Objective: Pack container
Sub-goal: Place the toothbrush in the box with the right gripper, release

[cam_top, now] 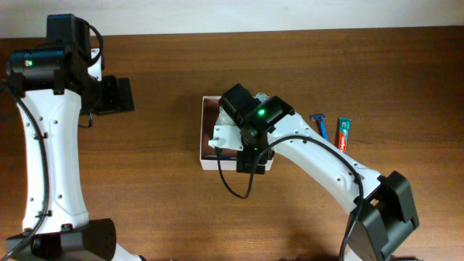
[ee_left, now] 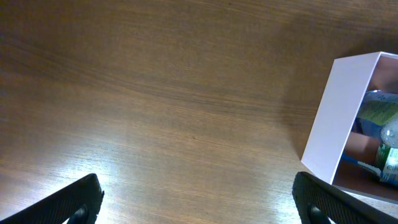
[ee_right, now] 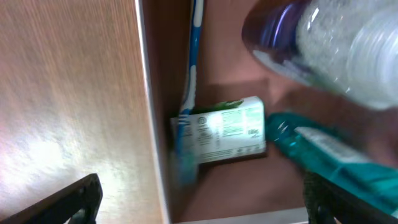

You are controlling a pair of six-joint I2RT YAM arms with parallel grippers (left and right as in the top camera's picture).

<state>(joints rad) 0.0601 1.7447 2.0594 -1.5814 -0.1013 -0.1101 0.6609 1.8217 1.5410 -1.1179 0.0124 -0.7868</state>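
Note:
The container (cam_top: 202, 134) is a square shallow box with thin white walls and a brownish-pink inside, mid-table. My right gripper (cam_top: 249, 158) hovers over its front edge, open and empty. In the right wrist view the open jaws (ee_right: 199, 205) frame the container's wall (ee_right: 144, 93) and floor. Inside lie a blue toothbrush (ee_right: 193, 62), a green-and-white packet (ee_right: 230, 130), a teal tube (ee_right: 336, 162) and a clear bottle with a purple cap (ee_right: 336, 43). My left gripper (cam_top: 119, 94) is open and empty, far left of the container (ee_left: 339, 118), over bare wood (ee_left: 199, 202).
A blue razor (cam_top: 320, 123) and a small toothpaste box (cam_top: 343, 133) lie on the table right of the container. The right arm's cable loops over the container's front wall. The table's far edge runs along the top.

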